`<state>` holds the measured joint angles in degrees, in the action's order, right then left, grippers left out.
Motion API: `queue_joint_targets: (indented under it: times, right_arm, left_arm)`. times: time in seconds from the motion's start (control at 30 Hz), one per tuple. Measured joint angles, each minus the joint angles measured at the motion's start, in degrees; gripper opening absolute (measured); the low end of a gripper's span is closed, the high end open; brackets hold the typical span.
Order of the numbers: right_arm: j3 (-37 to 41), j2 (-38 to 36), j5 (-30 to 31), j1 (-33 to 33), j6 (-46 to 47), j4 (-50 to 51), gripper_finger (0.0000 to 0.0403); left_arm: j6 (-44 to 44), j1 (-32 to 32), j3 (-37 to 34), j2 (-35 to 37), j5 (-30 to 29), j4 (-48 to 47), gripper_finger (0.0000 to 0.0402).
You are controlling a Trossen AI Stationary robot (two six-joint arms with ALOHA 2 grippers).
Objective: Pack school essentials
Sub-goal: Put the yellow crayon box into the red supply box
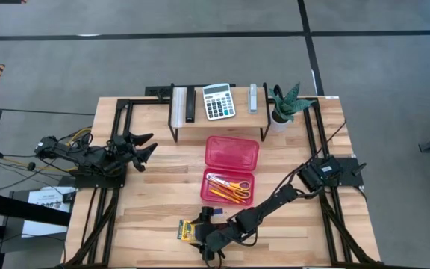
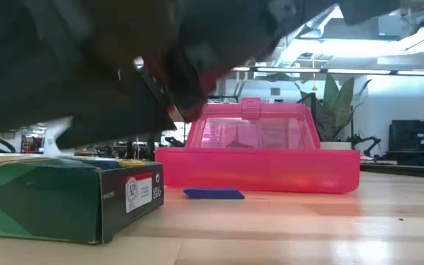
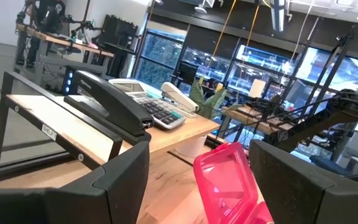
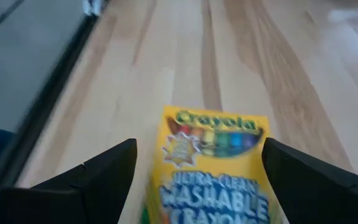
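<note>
Two dark arms share the wooden table [image 1: 163,194]. At about 6 o'clock of the table, the right gripper [image 1: 200,237] hovers low over the flat yellow-green cardboard crayon box [image 4: 213,165], fingers spread wide on either side of it, not pinching it. Just at 12 o'clock from the box lies the small blue eraser [image 2: 213,193], and beyond it the open red translucent plastic case [image 1: 230,170], holding orange-handled scissors [image 1: 236,184] and thin orange and yellow pencils [image 1: 222,195]. At 9 o'clock, the left gripper [image 1: 144,144] waits with jaws apart, empty.
</note>
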<state>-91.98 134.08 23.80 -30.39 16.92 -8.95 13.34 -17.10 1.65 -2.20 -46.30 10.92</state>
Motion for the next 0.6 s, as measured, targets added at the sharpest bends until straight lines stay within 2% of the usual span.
queue_joint_targets:
  times: [0.6]
  right_arm:
    - [-1.4,0.0,-5.0,0.5,-0.7,6.4,0.0367]
  left_arm:
    - [0.0,0.0,0.0,0.0,0.0,0.0,0.0263]
